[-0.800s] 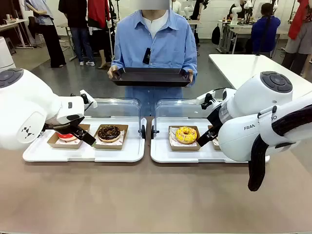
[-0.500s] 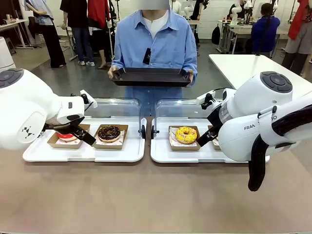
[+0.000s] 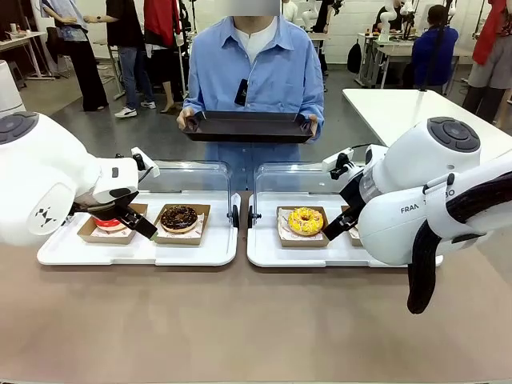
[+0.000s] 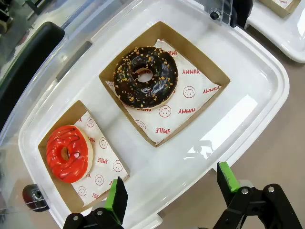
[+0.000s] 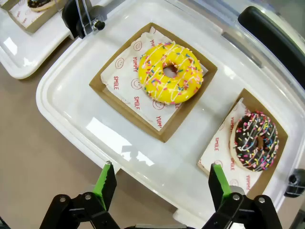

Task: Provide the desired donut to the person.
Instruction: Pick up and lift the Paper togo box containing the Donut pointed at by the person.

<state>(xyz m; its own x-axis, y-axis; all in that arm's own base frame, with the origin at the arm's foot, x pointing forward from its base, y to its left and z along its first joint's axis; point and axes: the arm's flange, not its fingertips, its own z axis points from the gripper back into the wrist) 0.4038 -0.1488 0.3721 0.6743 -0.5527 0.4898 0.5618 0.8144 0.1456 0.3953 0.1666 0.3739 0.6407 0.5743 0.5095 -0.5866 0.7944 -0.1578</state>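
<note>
The person (image 3: 252, 72) stands at the far side holding an empty black tray (image 3: 248, 126) with both hands. My left gripper (image 4: 171, 187) hangs open over the left white tray, near a red-glazed donut (image 4: 66, 153) and a chocolate donut with nuts (image 4: 145, 76). My right gripper (image 5: 161, 183) hangs open over the right white tray, near a yellow sprinkled donut (image 5: 170, 72) and a chocolate sprinkled donut (image 5: 255, 140). Each donut lies on paper in its own brown carton. Nothing marks one as the desired donut. In the front view the left gripper (image 3: 128, 216) partly hides the red donut (image 3: 106, 222).
The two white trays (image 3: 144, 254) (image 3: 264, 256) sit side by side mid-table with clear lids folded back toward the person. Bare brown tabletop lies in front of them. Another white table (image 3: 416, 108) stands at the back right, and other people move far behind.
Both arms, the donuts and the person's black tray hold still. Only bystanders in the far background have shifted.
</note>
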